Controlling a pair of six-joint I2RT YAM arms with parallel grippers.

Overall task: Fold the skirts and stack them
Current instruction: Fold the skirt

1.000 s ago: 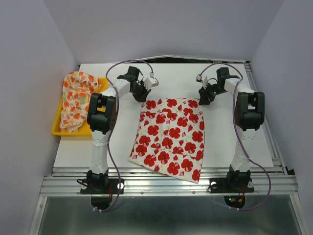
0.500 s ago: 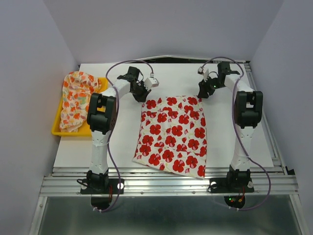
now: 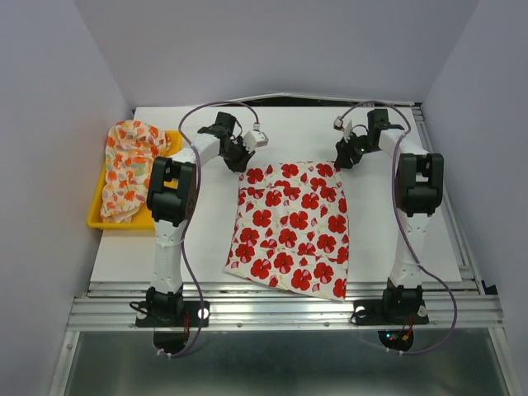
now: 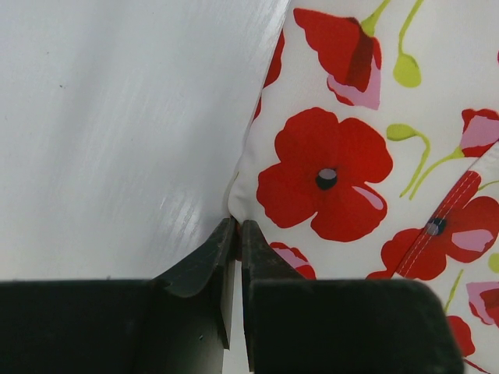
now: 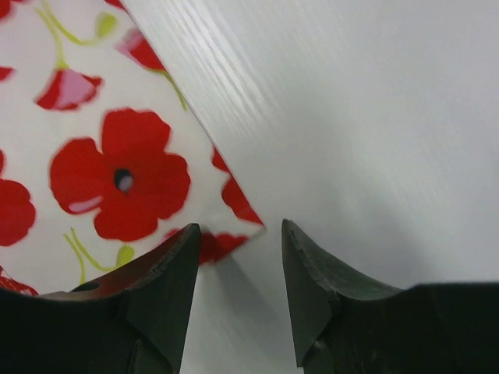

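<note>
Viewing from the top cam, we see the red skirt (image 3: 290, 227) spread flat near the table's (image 3: 206, 239) centre. Its far edge is roughly level and its near edge slants down toward 5 o'clock. We find the cream skirt (image 3: 128, 165) bunched in the tray (image 3: 97, 216) at 10 o'clock of the table, well apart from the red skirt. The L gripper (image 3: 240, 157) sits at the red skirt's 11 o'clock corner; the R gripper (image 3: 345, 155) is just off its 1 o'clock corner.

L wrist cam: we see the fingers (image 4: 204, 261) nearly closed, w/ only a thin slit between them. They pinch the cloth corner, which runs into the slit. A big red flower lies at 1 o'clock of the tips, bare table at 10–11 o'clock.

R wrist cam: we see the jaws standing apart, gripping nothing. The skirt's corner tip lies flat on the table in the gap, beside the finger (image 5: 168, 265) at 3 o'clock. The finger at 9 o'clock overlaps the cloth's edge in view; touching or not, we cannot tell. The finger at 3 o'clock is over bare table. Neither skirt is folded yet.
</note>
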